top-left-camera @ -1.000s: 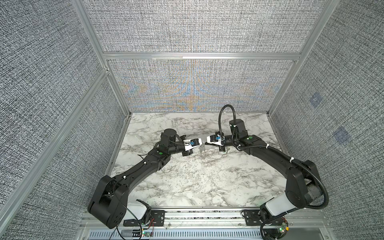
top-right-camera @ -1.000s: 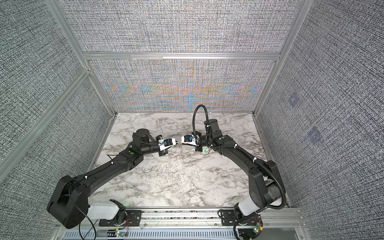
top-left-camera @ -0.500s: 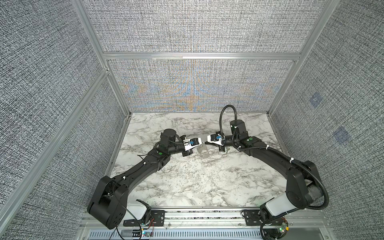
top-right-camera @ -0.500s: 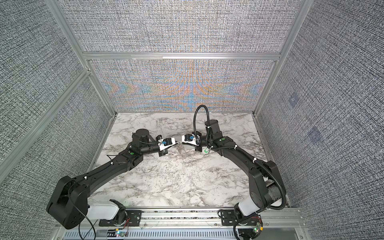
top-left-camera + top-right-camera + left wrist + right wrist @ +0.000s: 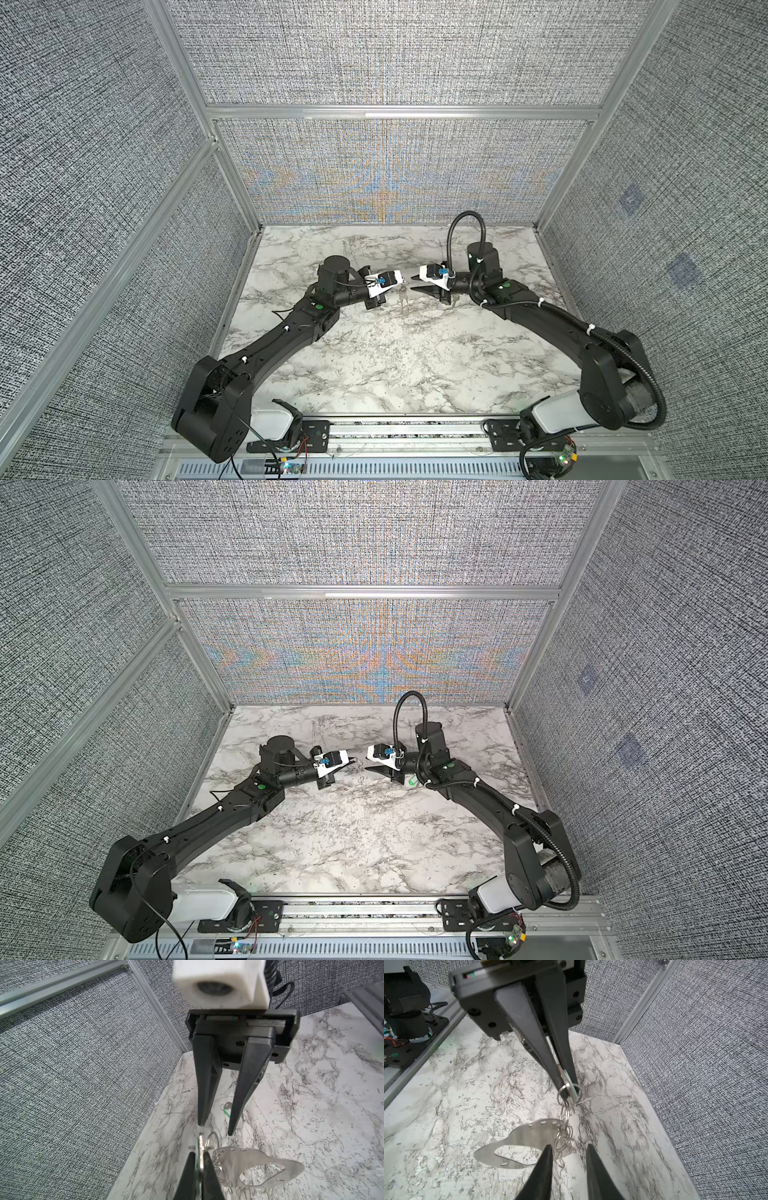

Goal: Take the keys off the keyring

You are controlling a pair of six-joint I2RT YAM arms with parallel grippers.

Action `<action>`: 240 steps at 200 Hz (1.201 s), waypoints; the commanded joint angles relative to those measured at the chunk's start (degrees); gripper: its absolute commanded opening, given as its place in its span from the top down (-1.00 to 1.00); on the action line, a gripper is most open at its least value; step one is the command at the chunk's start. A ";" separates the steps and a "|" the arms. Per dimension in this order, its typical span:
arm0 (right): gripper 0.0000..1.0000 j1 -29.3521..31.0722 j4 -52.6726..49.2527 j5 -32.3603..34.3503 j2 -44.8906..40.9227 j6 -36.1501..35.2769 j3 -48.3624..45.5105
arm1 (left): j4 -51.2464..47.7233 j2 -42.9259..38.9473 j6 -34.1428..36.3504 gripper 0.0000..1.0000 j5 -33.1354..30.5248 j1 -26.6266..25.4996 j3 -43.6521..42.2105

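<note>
My left gripper is shut on a small silver key, held above the marble table. From that key, small wire rings carry the keyring, a flat grey metal loop that hangs tilted below; it also shows in the right wrist view and faintly in a top view. My right gripper faces the left one, open, its fingertips just short of the key and rings without gripping them. Another key with a green tag lies on the table beneath the right arm, its green showing in a top view.
Grey fabric walls with aluminium posts close in the table on three sides. The arm bases and a metal rail run along the front edge. Both grippers meet near the middle of the table's back half.
My right gripper has opened close to the left gripper's tip. The left gripper stays shut in place with the keyring hanging from it.
</note>
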 commanded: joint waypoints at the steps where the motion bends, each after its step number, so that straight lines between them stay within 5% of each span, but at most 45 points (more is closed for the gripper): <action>1: 0.42 0.03 3.87 -2.12 -0.81 4.47 -0.04 | 1.11 -0.48 -0.66 1.00 -0.12 -0.02 0.57; 89: 0.54 0.73 2.72 -5.85 1.08 12.68 2.51 | 0.76 -0.40 0.03 1.00 1.32 0.00 0.73; 142: 0.78 1.62 0.32 -5.74 2.91 12.17 4.16 | -0.03 -0.34 1.17 1.00 1.92 -0.01 0.55; 240: 0.75 1.62 -9.72 -6.20 4.49 9.02 7.60 | -0.48 -0.46 1.28 1.00 1.76 -0.02 0.53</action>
